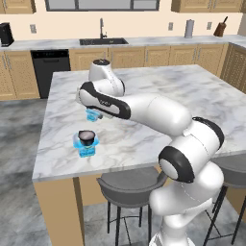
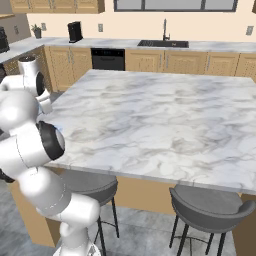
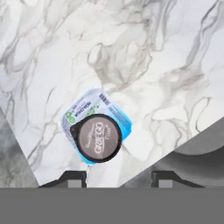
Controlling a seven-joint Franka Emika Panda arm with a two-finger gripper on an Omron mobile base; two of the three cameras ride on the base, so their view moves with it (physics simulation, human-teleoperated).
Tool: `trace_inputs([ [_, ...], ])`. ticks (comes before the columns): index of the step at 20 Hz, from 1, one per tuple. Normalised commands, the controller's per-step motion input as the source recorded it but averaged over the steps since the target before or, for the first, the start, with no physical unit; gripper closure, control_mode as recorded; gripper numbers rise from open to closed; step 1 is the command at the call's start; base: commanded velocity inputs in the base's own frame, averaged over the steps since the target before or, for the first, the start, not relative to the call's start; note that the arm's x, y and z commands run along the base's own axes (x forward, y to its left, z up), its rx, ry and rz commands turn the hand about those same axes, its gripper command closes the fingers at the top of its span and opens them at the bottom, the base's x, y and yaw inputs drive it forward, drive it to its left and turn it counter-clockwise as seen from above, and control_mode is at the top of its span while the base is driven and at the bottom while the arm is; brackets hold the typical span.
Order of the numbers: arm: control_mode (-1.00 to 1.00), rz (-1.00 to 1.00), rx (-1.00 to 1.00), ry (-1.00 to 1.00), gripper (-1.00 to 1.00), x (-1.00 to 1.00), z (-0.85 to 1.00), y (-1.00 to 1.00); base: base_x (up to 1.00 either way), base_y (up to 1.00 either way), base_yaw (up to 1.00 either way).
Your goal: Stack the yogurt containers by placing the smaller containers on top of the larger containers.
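Hand view: black cup (image 3: pixel 96 138) sits stacked on the blue tub (image 3: pixel 78 111) near the island's left edge. My fingers (image 3: pixel 74 178) hold a tiny blue cup. Next, I'd centre the tiny cup (image 1: pixel 91 114) over the black one.

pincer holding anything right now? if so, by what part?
Yes, a tiny blue cup; by what part cannot be told. In the left base view the arm hides the pincer, and the tiny blue cup peeks out beneath it. The black cup already sits on the blue tub.
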Motion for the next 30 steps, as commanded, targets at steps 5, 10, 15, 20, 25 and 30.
trace_inputs([
  [5, -1.0, 0.0, 0.0, 0.0, 1.0, 0.0, -0.25, 0.01, 0.0, 0.0, 0.0],
  [10, -1.0, 0.0, 0.0, 0.0, 1.0, 0.0, -0.32, 0.01, 0.0, 0.0, 0.0],
  [15, -1.0, 0.0, 0.0, 0.0, 1.0, 0.01, -0.28, 0.06, 0.0, 0.0, 0.0],
  [20, -1.0, 0.0, -0.01, 0.0, 1.0, 0.11, -0.23, 0.13, 0.0, 0.0, 0.0],
  [25, -1.0, 0.0, -0.01, 0.0, 1.0, 0.26, -0.14, 0.11, 0.0, 0.0, 0.0],
  [30, -1.0, 0.0, 0.0, 0.0, 1.0, 0.22, -0.08, 0.05, 0.0, 0.0, 0.0],
])
